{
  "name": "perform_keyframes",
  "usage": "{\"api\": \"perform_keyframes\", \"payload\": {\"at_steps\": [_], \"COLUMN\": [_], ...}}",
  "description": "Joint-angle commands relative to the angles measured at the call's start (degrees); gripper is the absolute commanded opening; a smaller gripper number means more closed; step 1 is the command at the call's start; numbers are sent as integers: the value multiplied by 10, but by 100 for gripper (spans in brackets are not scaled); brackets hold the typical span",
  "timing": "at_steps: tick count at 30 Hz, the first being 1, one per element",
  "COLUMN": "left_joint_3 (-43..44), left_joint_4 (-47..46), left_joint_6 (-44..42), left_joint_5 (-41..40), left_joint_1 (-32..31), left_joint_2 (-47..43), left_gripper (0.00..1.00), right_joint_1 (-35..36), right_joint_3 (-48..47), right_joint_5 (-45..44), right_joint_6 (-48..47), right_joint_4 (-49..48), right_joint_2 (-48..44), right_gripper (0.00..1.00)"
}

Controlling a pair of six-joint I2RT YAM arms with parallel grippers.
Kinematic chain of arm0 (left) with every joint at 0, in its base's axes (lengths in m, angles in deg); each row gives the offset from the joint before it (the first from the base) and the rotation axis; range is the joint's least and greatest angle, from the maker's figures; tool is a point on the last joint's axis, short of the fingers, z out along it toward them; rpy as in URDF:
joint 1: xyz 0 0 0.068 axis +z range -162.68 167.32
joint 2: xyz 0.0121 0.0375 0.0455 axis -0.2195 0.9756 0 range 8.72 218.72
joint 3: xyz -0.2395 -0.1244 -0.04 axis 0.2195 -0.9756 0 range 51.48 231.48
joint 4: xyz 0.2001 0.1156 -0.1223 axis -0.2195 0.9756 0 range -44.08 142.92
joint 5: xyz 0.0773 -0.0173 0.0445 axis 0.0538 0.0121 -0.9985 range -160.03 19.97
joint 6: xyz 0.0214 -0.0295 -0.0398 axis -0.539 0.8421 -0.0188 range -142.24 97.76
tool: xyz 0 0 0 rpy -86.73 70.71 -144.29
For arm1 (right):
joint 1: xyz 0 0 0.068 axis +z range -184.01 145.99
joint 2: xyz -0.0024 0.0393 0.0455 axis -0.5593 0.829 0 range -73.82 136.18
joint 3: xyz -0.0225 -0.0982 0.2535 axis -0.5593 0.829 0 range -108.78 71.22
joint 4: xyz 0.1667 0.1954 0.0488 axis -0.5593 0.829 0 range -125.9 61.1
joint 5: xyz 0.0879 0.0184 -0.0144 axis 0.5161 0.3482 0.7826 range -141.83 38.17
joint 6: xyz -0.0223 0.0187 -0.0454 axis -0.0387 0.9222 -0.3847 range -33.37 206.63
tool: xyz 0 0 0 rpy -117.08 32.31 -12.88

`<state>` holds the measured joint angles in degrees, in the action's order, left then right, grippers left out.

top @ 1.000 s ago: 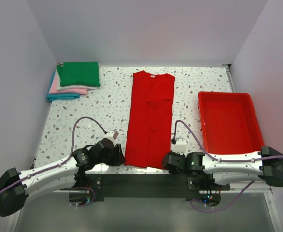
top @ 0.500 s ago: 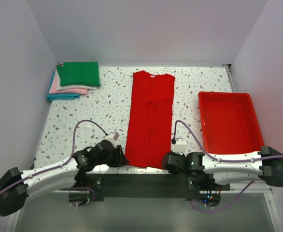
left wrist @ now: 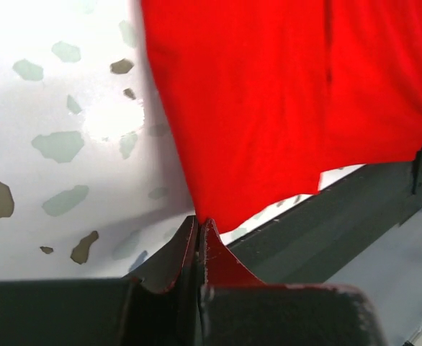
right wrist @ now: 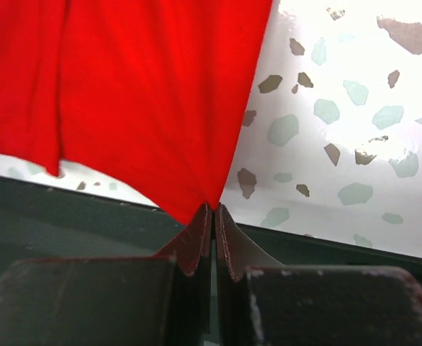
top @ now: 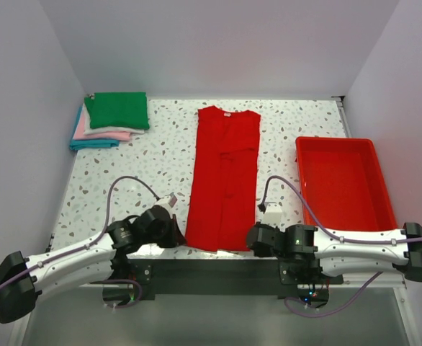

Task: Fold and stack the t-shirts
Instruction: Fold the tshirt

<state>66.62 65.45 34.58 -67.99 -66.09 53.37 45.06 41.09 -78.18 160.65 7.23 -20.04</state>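
Our left claw (left wrist: 199,229) is pinched shut on the near left hem corner of the red shirt (top: 224,180), our right claw (right wrist: 212,215) on the near right one. The shirt lies flat along the middle of the desk (top: 160,158). We should lift both corners evenly and carry them toward the collar, keeping the hem taut.

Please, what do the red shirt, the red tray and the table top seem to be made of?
The red t-shirt: soft matte cloth, perhaps cotton knit; it creases and puckers at the hem. The red tray: probably rigid plastic; smooth, faintly glossy walls, straight rim. The table: hard speckled top, terrazzo or printed laminate; it reflects the light.
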Motion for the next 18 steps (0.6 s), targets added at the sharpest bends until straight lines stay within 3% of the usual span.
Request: {"api": "perform_keyframes", "payload": {"at_steps": [1, 9, 14, 18], "left_joint_3": [49, 49, 62, 102], "left_joint_4": [43, 39, 40, -3], "left_joint_6": [-22, -8, -15, -40], "left_joint_5": [-6, 8, -19, -74], "left_joint_1": [-4, -15, -21, -16], "left_joint_2": [-11, -21, -31, 25], "left_gripper": [0, 0, 0, 0], "right_joint_1": [2, 20, 41, 26], "right_joint_3": [-39, -18, -40, -105], "right_joint_5": [-20, 19, -28, -106], "right_joint_6": [-20, -24, -7, -54], "right_joint_4": [49, -10, 12, 46], "right_joint_2": [-20, 4, 18, 29], "right_gripper": [0, 0, 0, 0]}}
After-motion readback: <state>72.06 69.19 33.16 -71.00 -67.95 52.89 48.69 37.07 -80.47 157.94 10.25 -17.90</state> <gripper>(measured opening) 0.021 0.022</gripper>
